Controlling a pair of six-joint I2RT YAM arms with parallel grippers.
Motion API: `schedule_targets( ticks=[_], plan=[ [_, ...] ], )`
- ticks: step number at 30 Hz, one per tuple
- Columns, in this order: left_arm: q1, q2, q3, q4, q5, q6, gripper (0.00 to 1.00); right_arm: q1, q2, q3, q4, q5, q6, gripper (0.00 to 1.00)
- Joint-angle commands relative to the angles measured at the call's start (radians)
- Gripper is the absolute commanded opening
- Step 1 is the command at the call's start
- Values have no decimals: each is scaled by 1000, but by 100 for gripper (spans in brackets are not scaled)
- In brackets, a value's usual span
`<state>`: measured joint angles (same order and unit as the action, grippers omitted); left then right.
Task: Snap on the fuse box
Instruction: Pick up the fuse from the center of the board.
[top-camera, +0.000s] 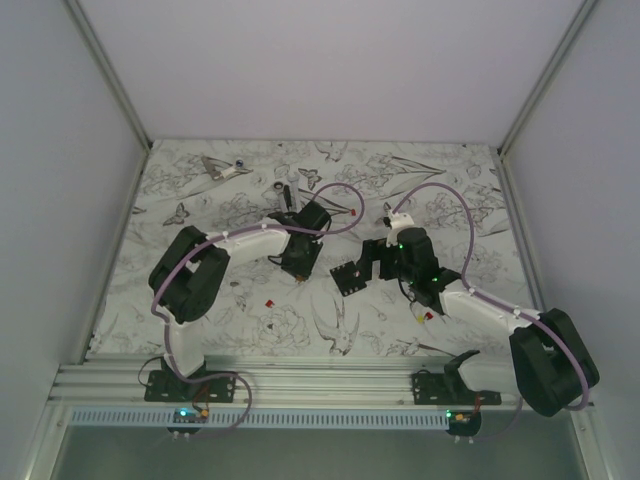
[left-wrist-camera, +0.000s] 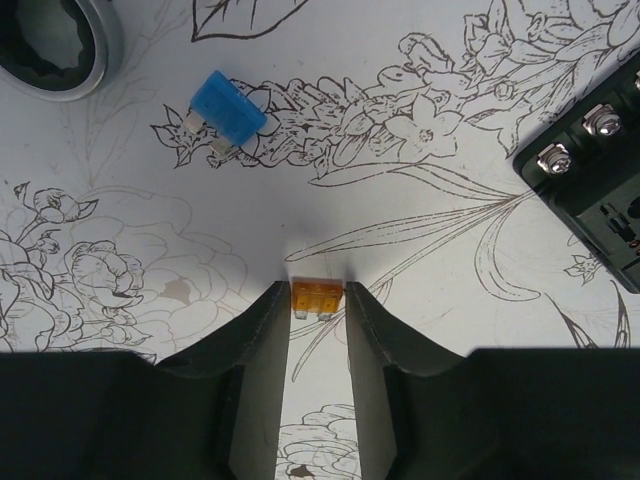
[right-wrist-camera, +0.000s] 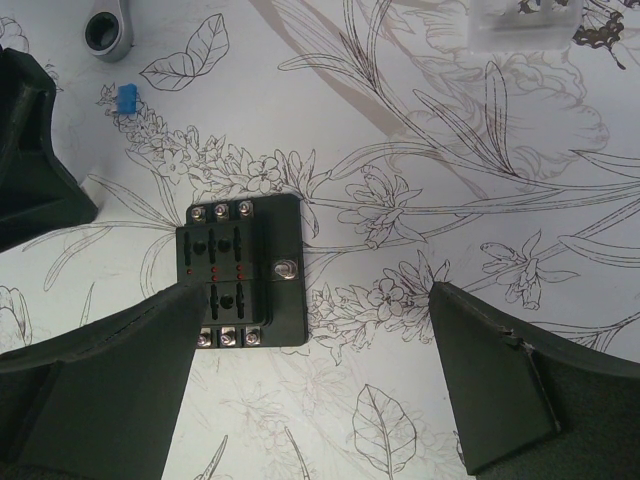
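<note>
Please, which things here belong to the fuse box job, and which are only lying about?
For the job: fuse box; orange fuse, pinched in the left gripper.
Lying about: blue fuse; metal ring tool; red fuse.

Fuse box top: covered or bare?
Bare. The fuse box lies flat with its slots and screws exposed and no cover on it.
</note>
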<state>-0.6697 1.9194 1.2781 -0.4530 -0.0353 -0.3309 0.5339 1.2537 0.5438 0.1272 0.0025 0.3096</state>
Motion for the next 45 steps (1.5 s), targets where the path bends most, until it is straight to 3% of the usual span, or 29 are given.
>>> schedule_targets(
  ticks=[1,12,21,30,34,45],
  plan=[
    [-1,54,-22,-72,11,20,30,-7,-21,4,29,14,0,100],
    [1,10,24,-72,13,-62,21,-7,-50,-19,80,-36,19,100],
    [12,-108,55,-32,-20,-254,18,6,-78,-80,258,-174,79,98],
    [12,-295,-2,99,-12,-363,17,54,-69,-108,435,-255,115,87],
    [12,-363,-53,178,14,-438,16,69,-62,-123,532,-277,141,77],
    [-31,-467,-108,299,22,-545,16,174,4,-106,721,-209,132,57]
  ],
)
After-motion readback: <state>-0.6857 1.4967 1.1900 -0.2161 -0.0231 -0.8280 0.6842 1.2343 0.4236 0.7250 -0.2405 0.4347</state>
